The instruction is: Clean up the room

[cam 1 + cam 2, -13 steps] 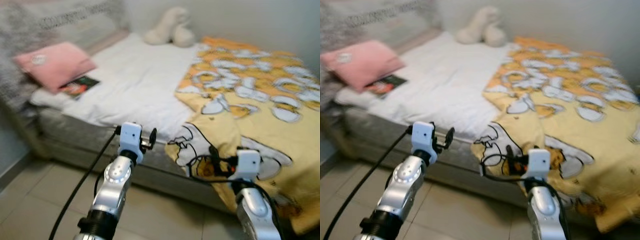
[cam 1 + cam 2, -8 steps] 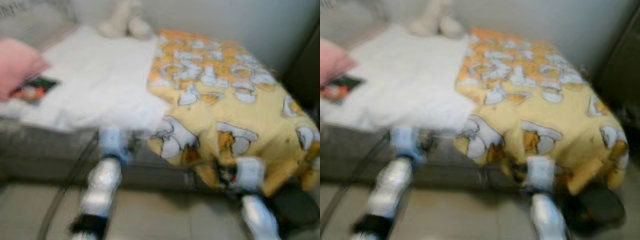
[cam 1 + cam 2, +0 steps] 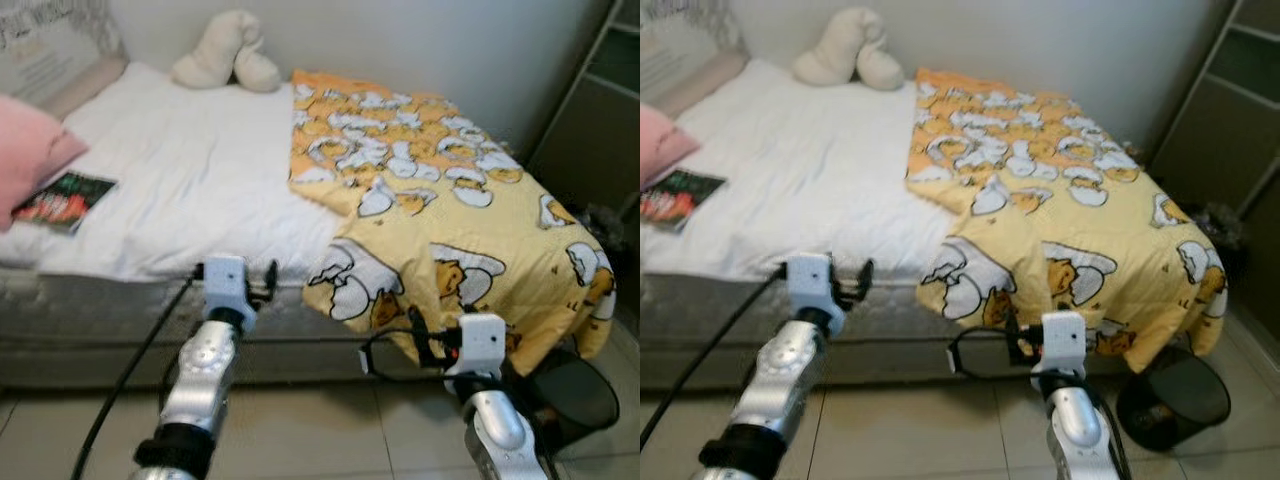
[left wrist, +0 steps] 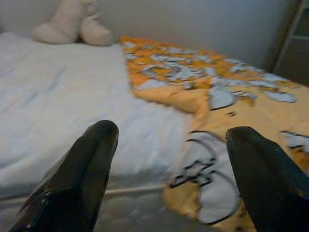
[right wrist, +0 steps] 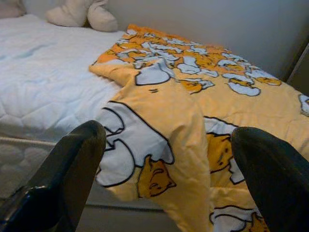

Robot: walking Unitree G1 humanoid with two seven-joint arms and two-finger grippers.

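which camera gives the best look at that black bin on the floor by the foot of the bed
The right eye view: the black bin shows whole there, lying beside the drooping yellow blanket. In the left eye view the bin is partly behind the right arm. The wrist views look at the bed instead.

Wide white-sheeted bed (image 3: 190,190) ahead. Yellow egg-print quilt (image 3: 440,190) covers its right half, hanging over the front edge. Cream plush toy (image 3: 225,52) at the back by the wall. Pink pillow (image 3: 30,155) far left, dark-covered book (image 3: 63,198) just beside it. Black round bin (image 3: 575,395) on the floor, front right, under the quilt's corner.
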